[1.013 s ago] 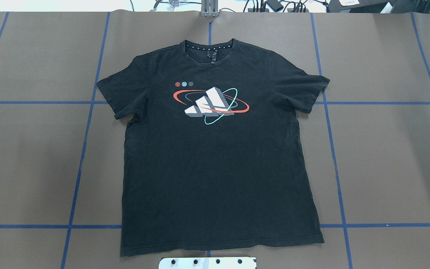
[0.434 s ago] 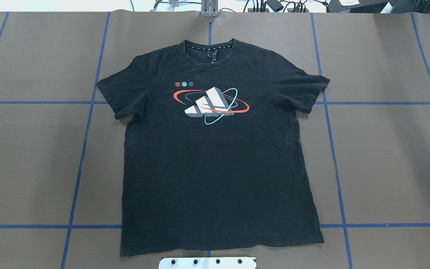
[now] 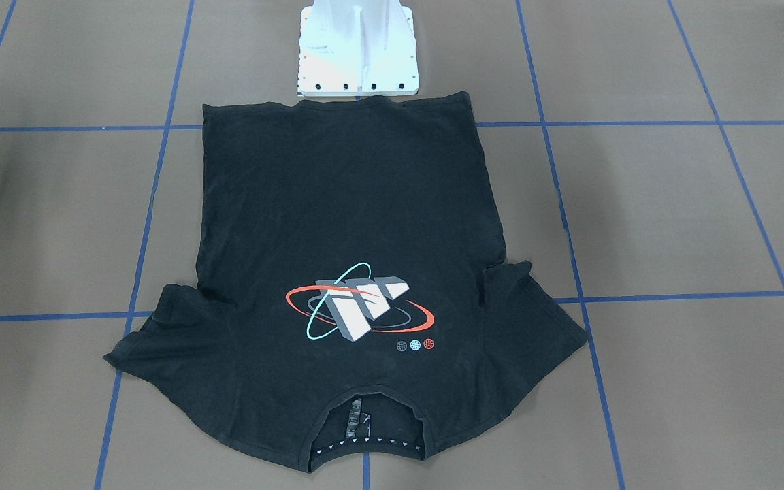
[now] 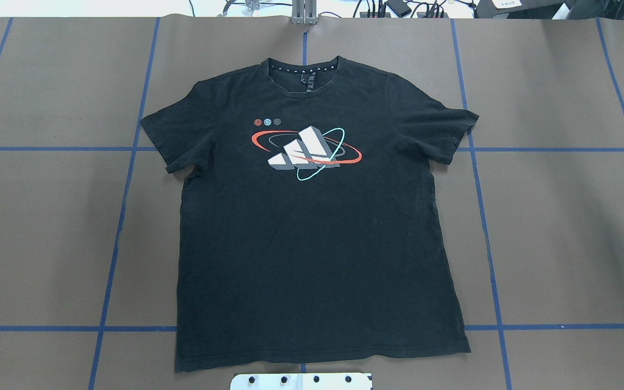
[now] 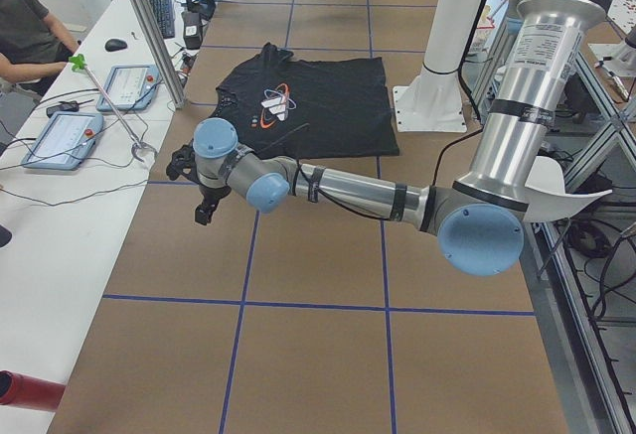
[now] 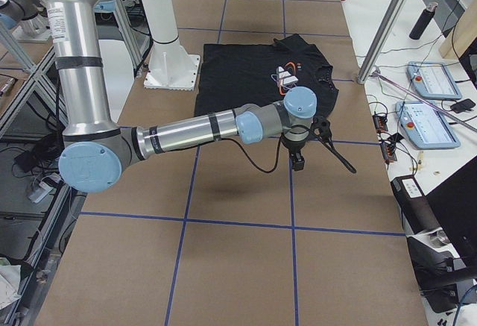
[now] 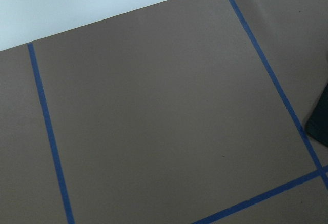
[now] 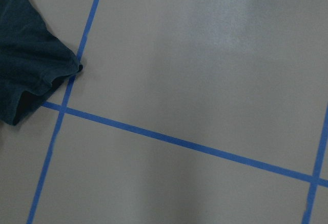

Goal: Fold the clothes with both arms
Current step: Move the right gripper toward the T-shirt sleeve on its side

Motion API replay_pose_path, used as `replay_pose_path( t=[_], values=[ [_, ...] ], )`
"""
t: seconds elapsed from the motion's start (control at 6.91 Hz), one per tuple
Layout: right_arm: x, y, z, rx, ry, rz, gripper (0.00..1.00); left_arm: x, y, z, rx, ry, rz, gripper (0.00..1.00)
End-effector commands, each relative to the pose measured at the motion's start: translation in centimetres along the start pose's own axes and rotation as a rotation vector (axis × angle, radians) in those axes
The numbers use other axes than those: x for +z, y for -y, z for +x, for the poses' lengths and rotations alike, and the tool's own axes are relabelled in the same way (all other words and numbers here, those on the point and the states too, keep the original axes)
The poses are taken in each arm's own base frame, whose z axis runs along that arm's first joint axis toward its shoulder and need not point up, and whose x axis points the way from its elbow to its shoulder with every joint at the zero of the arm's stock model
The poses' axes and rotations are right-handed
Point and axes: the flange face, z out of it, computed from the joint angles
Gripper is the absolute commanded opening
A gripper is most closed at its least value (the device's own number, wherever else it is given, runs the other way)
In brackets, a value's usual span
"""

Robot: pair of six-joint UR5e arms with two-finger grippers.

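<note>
fingers of the left gripper point(image 5: 204, 206) and right gripper point(image 6: 298, 160) show too small to tell apart from together. both hover over the table point(image 4: 561, 227), well out to either side of the flat, print-up t-shirt point(image 4: 317, 244), probably staged for a symmetric first fold.

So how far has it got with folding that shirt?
Done: nothing folded so far. The T-shirt lies spread flat on the table, print up, both sleeves out.
In hand: the left gripper and right gripper hang over bare table on either side of it, neither touching the cloth.
Left: the whole job, from taking hold of the cloth to making every fold.
</note>
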Motion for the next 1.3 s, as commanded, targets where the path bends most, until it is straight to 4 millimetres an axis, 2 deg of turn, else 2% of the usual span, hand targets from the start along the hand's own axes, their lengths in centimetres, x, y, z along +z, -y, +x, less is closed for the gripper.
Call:
replay_pose_path(
  t=[0.0,0.14,0.29,0.43,0.58,0.87,1.01,1.16],
  values=[
    [1.7,5.2,-4.2,0.008,0.018,-0.011,1.0,4.1,-0.5,3.0,-0.074,-0.072,0.038,1.0],
    [3.0,8.3,-5.5,-0.01,0.028,0.009,0.99,5.5,-0.2,3.4,-0.116,-0.109,0.069,1.0],
    [5.5,10.4,-6.6,-0.01,0.034,0.039,0.99,7.8,-0.2,5.2,-0.123,-0.138,0.059,1.0],
    [8.2,12.0,-8.3,0.007,0.009,0.086,0.99,8.4,0.6,6.9,-0.147,-0.138,0.067,1.0],
    [10.9,12.5,-10.3,0.039,0.015,0.12,0.99,8.8,1.3,8.2,-0.161,-0.145,0.071,1.0],
    [15.4,12.0,-15.2,0.028,0.047,0.177,0.98,8.8,2.5,9.9,-0.178,-0.156,0.08,1.0],
    [18.5,11.2,-16.0,-0.011,0.016,0.212,0.98,9.1,2.7,10.6,-0.188,-0.154,0.083,1.0],
    [20.1,10.7,-15.4,-0.02,0.019,0.209,0.95,9.2,2.7,10.7,-0.188,-0.152,0.085,1.0]
  ],
)
